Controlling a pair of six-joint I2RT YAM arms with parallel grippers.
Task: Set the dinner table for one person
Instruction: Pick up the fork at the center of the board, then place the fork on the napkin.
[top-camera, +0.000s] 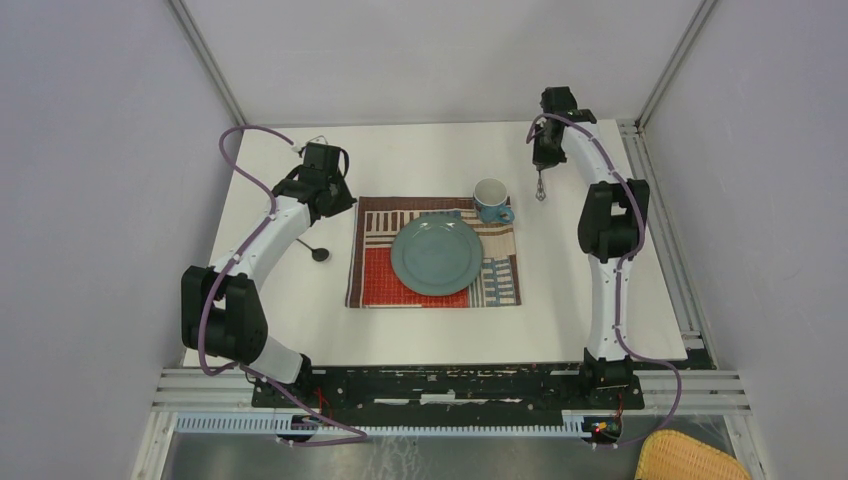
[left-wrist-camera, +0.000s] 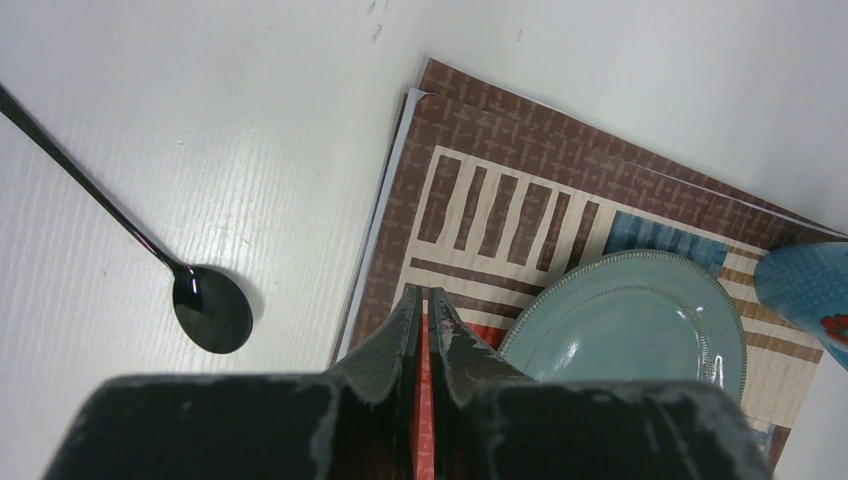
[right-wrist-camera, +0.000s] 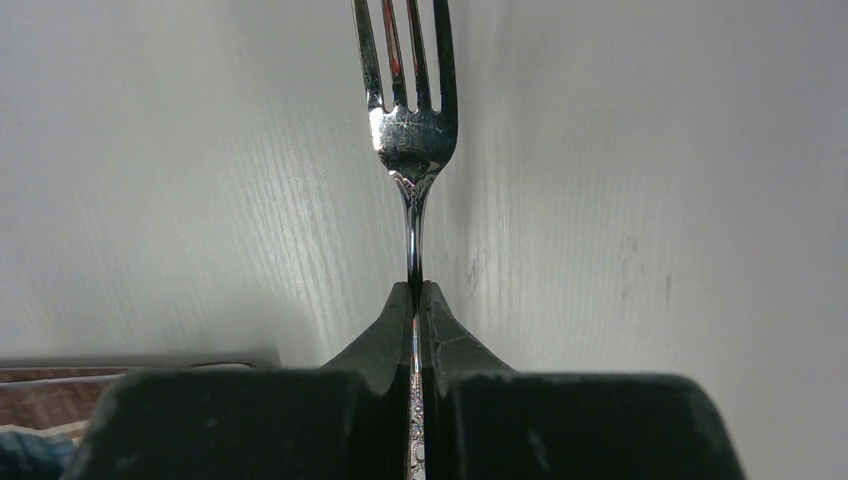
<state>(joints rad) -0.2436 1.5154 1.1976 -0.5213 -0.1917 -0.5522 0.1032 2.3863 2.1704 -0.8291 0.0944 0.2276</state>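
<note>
On the white dinner table (top-camera: 590, 290) lies a striped patchwork placemat (top-camera: 375, 275) with a teal plate (top-camera: 436, 254) on it and a blue cup (top-camera: 490, 199) at its far right corner. A dark spoon (top-camera: 316, 250) lies on the table left of the mat; it also shows in the left wrist view (left-wrist-camera: 205, 305). My left gripper (left-wrist-camera: 424, 292) is shut and empty above the mat's (left-wrist-camera: 500, 215) left edge, beside the plate (left-wrist-camera: 630, 320). My right gripper (right-wrist-camera: 415, 287) is shut on a silver fork (right-wrist-camera: 410, 130), held roughly level above the table right of the cup (top-camera: 541, 188).
Metal rails (top-camera: 670, 250) edge the table at the right and front. Grey walls enclose the sides and back. A yellow woven basket (top-camera: 690, 455) sits beyond the near right corner, below the table.
</note>
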